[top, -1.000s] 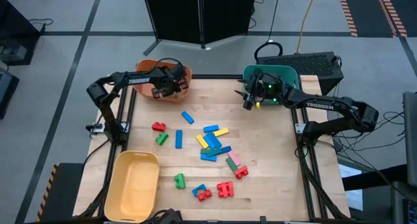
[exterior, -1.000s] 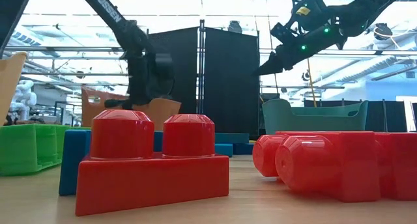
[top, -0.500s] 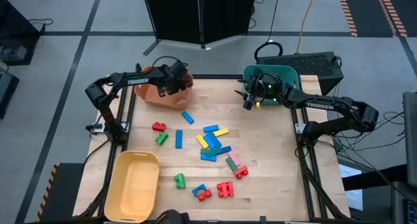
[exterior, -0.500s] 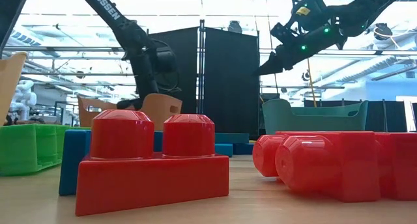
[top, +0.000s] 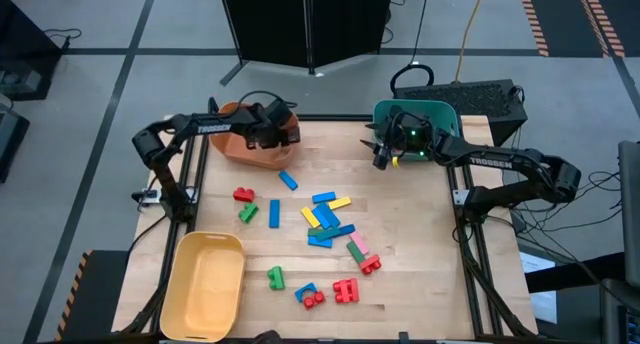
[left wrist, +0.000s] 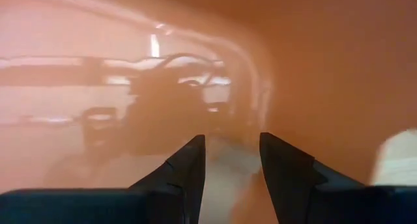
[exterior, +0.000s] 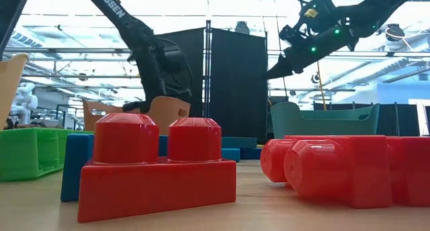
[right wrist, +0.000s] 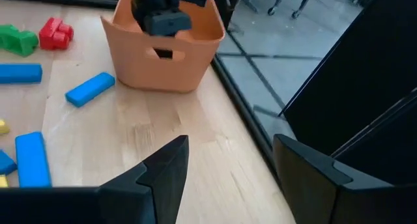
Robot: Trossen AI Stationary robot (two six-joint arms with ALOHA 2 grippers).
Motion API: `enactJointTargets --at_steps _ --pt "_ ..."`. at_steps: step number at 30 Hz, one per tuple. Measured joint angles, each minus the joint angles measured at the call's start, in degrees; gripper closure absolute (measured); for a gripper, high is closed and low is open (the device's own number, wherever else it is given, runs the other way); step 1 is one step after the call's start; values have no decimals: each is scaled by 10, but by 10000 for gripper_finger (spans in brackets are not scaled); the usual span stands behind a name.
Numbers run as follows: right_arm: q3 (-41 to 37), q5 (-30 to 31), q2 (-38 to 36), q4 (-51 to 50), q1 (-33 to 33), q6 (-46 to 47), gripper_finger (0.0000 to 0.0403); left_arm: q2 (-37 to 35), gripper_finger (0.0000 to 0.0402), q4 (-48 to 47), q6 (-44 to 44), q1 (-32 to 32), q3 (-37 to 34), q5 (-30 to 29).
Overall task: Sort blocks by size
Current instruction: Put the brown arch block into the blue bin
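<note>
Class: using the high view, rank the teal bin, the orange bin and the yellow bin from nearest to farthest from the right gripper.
Measured from the right gripper:
1. Teal bin: right beside it, far right corner.
2. Orange bin: across the table, far left corner.
3. Yellow bin: near left corner, farthest.

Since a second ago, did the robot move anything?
Yes. The left end effector dragged the orange bin along the table's far edge, toward the middle, and tipped it; the fingers reach down inside it. The right end effector stayed hovering by the teal bin, holding nothing. The blocks stayed put.
</note>
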Motion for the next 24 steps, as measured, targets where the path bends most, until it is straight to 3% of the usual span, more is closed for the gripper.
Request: enactJointTargets --at_steps 9,11,18,24 --pt "62 27 0 -64 0 -6 193 0 261 -62 10 10 0 -89" --pt "74 36 0 -75 0 -5 193 0 261 -58 3 17 0 -78" --pt "91 37 0 -127 0 13 193 -38 261 3 42 19 1 65" --pt "91 37 0 -146 0 19 193 -40 261 4 48 -13 -14 15"
